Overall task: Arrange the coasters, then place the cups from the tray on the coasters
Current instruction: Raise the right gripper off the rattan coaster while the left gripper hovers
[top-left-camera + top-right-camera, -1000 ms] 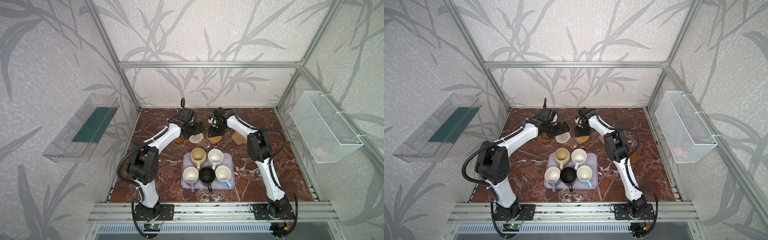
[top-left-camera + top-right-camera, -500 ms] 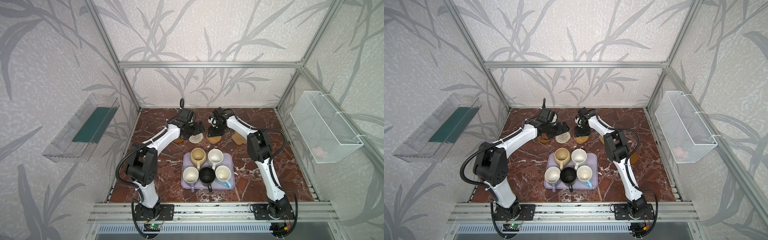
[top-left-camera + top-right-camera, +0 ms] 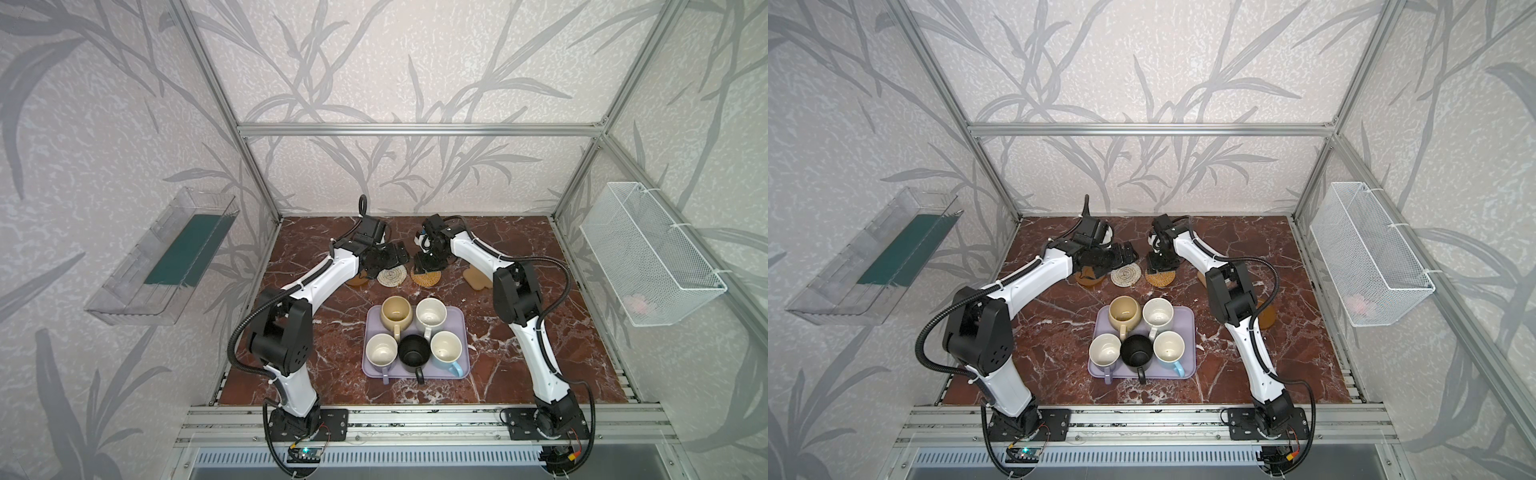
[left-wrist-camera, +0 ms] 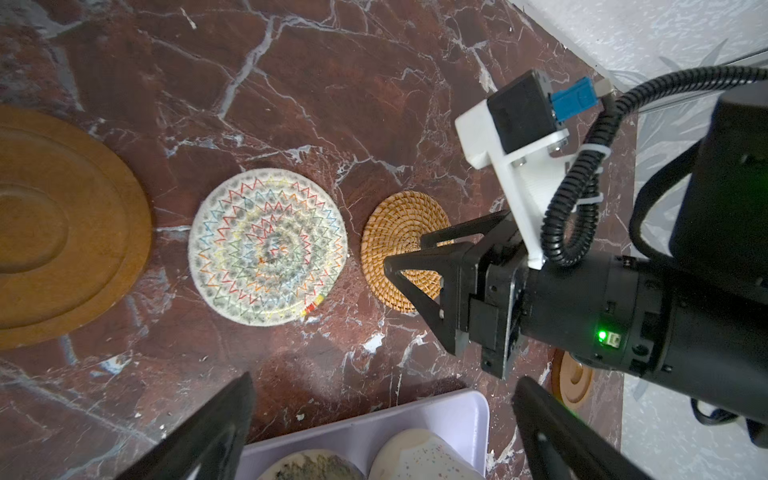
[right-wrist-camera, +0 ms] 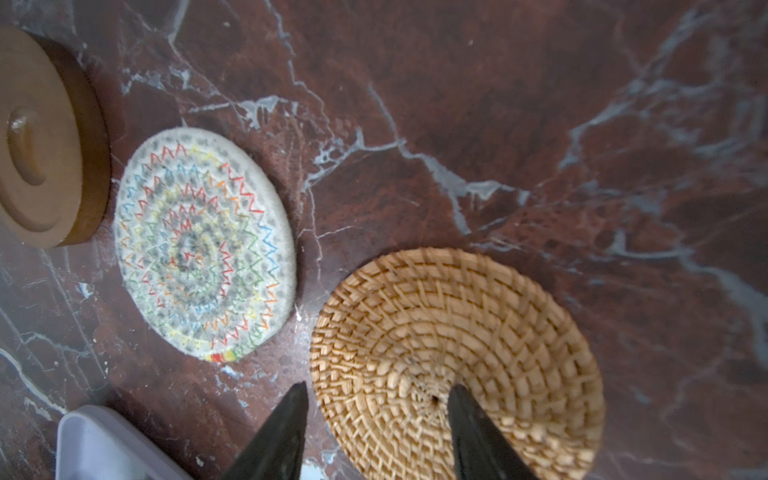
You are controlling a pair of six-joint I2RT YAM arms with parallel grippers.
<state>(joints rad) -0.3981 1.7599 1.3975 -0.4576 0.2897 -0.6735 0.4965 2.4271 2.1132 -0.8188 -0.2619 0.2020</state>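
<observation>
Right wrist view: right pincer (image 5: 378, 386) half-open, empty, above rattan coaster (image 5: 478, 324); left pincer (image 4: 382, 380) wide, empty; every cup (image 3: 414, 351) sits on the tray (image 3: 456, 322), at the coaster's six o'clock.

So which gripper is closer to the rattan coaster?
Right. The right gripper sits directly over the rattan coaster; the left gripper hangs off to the side, by the woven coaster.

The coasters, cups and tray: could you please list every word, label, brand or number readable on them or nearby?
No readable text anywhere in these views.
Woven coaster: only coloured zigzag stitching, no letters.
Cups and tray: no print visible.
Circuit board at the front edge: too small to read.
</observation>
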